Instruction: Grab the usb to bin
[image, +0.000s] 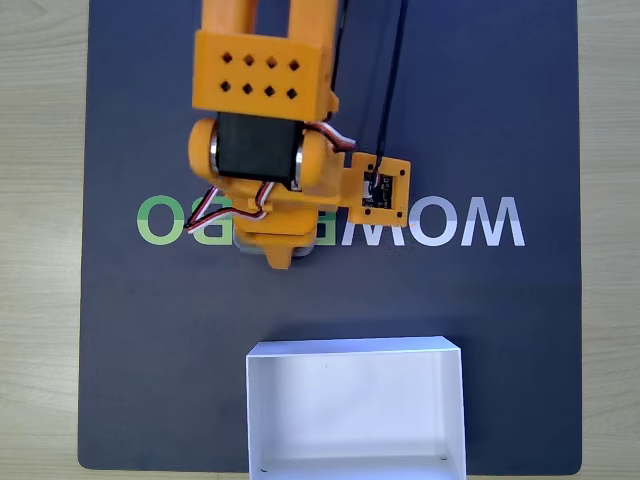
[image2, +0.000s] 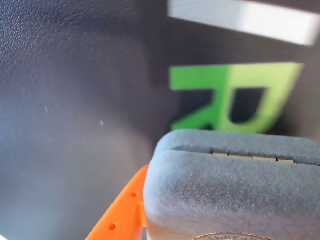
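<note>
Looking down my wrist view, the small grey matte rounded-corner usb block (image2: 235, 190) sits against the orange gripper (image: 275, 255); whether it's clamped, I cannot tell. It looks stiff, light and grippy, so I'd pinch its flat sides, well short of the shallow white rectangular bin (image: 356, 348).

hobbyist desk: branded dark mat (image: 150, 330) on pale wood tabletop (image: 40, 250)

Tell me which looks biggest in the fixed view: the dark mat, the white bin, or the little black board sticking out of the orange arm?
1. Dark mat, biggest; it covers most of the table.
2. White bin.
3. Black board, smallest, though it sits higher and nearer the camera, so it may look bigger than it is.
</note>
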